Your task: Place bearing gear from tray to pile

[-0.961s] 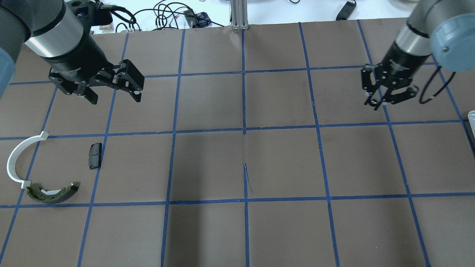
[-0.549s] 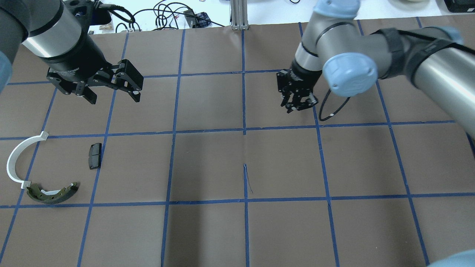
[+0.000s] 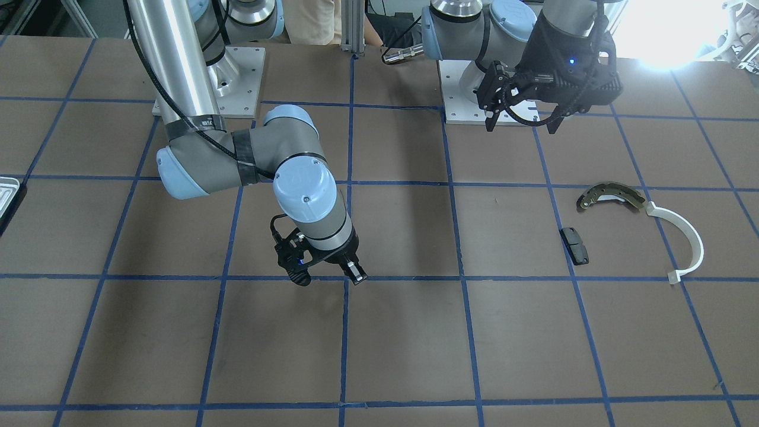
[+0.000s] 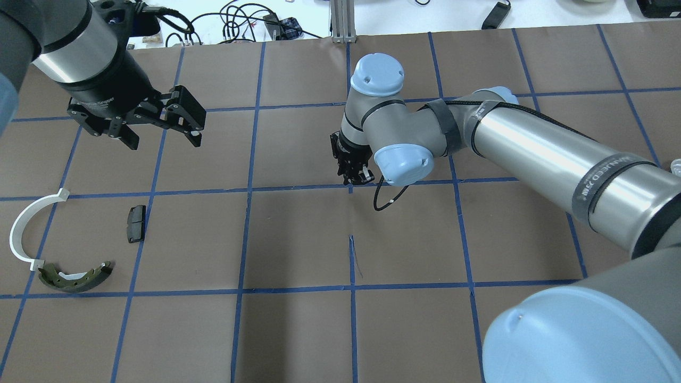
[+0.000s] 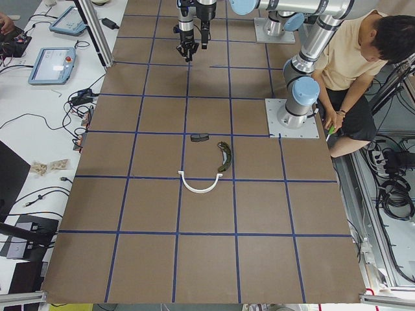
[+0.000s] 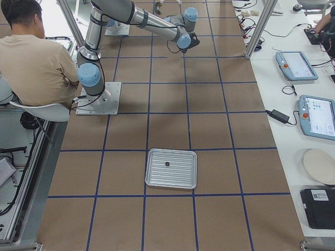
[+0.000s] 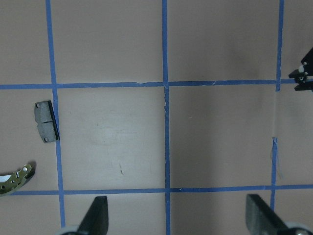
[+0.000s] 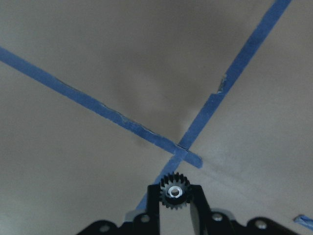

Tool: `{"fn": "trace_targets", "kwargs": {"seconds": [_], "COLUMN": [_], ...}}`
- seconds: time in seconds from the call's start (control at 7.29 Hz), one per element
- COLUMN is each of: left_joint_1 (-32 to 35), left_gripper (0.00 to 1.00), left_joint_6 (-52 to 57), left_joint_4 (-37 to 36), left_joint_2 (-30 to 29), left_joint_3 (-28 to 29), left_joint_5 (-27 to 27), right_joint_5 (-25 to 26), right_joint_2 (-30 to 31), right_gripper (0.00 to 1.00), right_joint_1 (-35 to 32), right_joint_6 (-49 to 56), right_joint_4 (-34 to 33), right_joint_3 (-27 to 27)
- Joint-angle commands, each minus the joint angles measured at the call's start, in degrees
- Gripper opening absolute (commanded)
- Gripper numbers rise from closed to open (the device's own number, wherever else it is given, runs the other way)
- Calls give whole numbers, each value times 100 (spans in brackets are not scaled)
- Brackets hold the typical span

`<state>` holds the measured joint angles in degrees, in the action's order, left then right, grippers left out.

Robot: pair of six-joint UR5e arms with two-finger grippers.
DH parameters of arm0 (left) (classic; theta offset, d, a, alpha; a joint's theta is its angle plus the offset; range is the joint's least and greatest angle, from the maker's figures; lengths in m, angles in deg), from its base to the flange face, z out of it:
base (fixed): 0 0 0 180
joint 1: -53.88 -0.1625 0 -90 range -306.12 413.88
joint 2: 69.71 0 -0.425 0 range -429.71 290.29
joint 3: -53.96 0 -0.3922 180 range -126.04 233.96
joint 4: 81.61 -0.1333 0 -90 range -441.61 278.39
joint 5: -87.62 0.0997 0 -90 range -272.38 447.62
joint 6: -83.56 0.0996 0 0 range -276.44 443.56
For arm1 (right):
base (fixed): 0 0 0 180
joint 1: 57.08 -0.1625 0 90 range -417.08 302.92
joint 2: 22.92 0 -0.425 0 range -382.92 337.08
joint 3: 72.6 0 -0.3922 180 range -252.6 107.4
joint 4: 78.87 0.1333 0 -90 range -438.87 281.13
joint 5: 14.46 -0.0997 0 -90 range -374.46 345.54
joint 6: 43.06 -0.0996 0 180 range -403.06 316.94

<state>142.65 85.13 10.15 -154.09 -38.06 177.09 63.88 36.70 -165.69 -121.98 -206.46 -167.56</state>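
My right gripper (image 4: pixel 354 178) is shut on a small black bearing gear (image 8: pixel 173 192) with a silver centre. It holds the gear above a blue tape crossing near the table's middle, and it shows in the front view (image 3: pixel 329 279) too. My left gripper (image 4: pixel 162 139) is open and empty, above and behind the pile. The pile lies at the table's left: a brass-grey brake shoe (image 4: pixel 74 276), a white plastic arc (image 4: pixel 24 223) and a black pad (image 4: pixel 136 223). The ridged tray (image 6: pixel 171 168) lies far off at the right end.
The brown table carries a blue tape grid (image 4: pixel 351 186). A small dark part (image 6: pixel 166 164) lies in the tray. Only the tray's edge (image 3: pixel 7 193) shows in the front view. A seated person (image 6: pixel 36 57) is beside the robot bases. Cables and tablets lie beyond the far edge.
My right arm has swept left from the table's right side to its middle, keeping the gear in its fingers. My left arm and the pile have stayed put.
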Motion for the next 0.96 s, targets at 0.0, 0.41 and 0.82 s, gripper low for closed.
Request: {"fn": "trace_targets", "kwargs": {"seconds": [0.0,0.41,0.82], "left_joint_1": [0,9,26], "left_gripper": [100,100,100], "left_joint_6": [1,-26,-628], "left_joint_4": [9,-35,-244], "left_joint_2": [0,44,-200], "left_joint_3": [-9,-167,-89], "left_joint_5": [0,9,-87], "right_joint_5": [49,111,138], "right_joint_2": [-108,-57,855], "right_gripper": [63,100,100], "right_joint_1": [-38,75,1293], "right_joint_6": [-1,340,2662], "right_joint_4": [-73,23,2002], "right_joint_3": [4,231,776]}}
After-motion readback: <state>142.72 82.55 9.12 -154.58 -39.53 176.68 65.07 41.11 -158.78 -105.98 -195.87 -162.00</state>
